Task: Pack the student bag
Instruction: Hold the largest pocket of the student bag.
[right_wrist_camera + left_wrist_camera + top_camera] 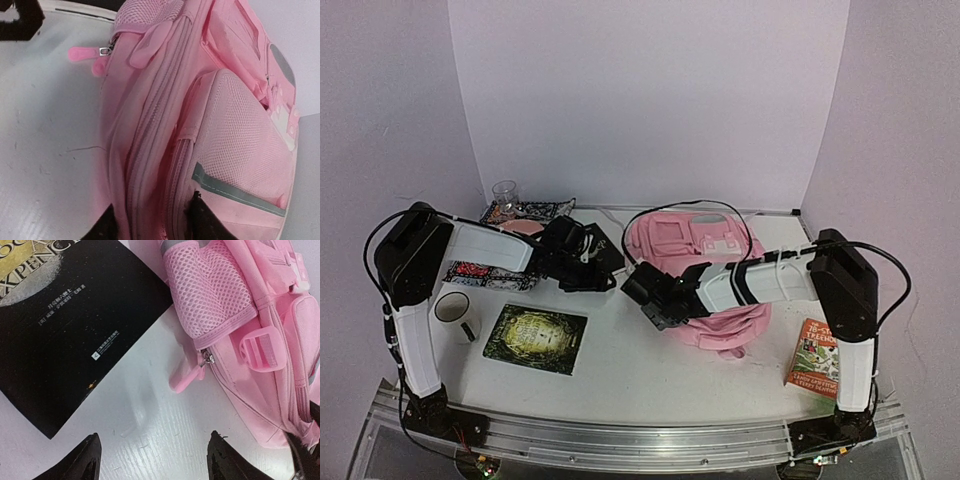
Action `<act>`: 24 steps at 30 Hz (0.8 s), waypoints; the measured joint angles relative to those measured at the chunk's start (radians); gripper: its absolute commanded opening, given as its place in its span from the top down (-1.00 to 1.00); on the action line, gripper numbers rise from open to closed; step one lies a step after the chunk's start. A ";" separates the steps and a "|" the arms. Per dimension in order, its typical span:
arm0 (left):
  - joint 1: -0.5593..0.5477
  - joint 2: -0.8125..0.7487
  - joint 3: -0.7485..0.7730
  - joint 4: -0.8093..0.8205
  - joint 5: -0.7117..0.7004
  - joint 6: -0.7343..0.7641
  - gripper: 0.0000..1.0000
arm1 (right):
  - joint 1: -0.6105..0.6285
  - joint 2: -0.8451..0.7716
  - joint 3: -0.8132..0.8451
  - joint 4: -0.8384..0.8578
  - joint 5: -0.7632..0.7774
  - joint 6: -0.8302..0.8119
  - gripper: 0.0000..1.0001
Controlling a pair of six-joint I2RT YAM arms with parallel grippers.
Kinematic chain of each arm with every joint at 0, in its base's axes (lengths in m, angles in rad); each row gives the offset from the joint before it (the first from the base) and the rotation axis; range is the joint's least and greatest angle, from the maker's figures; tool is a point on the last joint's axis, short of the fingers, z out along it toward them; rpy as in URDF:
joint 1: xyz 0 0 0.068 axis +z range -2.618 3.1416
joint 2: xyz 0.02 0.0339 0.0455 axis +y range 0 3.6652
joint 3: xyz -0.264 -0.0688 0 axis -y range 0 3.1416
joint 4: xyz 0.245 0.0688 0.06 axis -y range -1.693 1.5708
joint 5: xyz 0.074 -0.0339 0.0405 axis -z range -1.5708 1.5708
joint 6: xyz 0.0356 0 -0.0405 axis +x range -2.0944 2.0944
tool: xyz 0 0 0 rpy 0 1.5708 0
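Observation:
The student bag (pixel 710 250), pale pink, lies flat right of the table's middle. My right gripper (pixel 650 297) is at its left edge. In the right wrist view its fingertips (pixel 205 220) sit on either side of a bunched ridge of the bag's zipped side (pixel 155 165), shut on that fabric. My left gripper (pixel 598 265) is open and empty just left of the bag. In the left wrist view it (pixel 155 460) hovers over bare table, with the bag's pink zipper pull (pixel 186 378) and mesh side pocket (pixel 210 285) ahead of it.
A black book (pixel 65 325) lies by the left gripper. A dark green book (pixel 535 338) and a white mug (pixel 455 310) are front left. A glass (pixel 505 192) and a patterned placemat with a pink plate on it are back left. An orange book (pixel 817 358) lies front right.

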 measured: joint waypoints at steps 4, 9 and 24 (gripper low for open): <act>-0.001 0.018 0.000 0.028 0.050 0.013 -0.29 | -0.006 -0.051 -0.051 -0.002 0.014 -0.006 1.00; -0.016 0.031 0.000 0.068 0.103 0.026 -0.14 | -0.018 -0.128 -0.110 0.008 -0.024 -0.012 1.00; -0.046 0.146 0.019 0.223 0.204 0.053 -0.17 | -0.043 -0.202 -0.163 0.052 -0.111 -0.022 1.00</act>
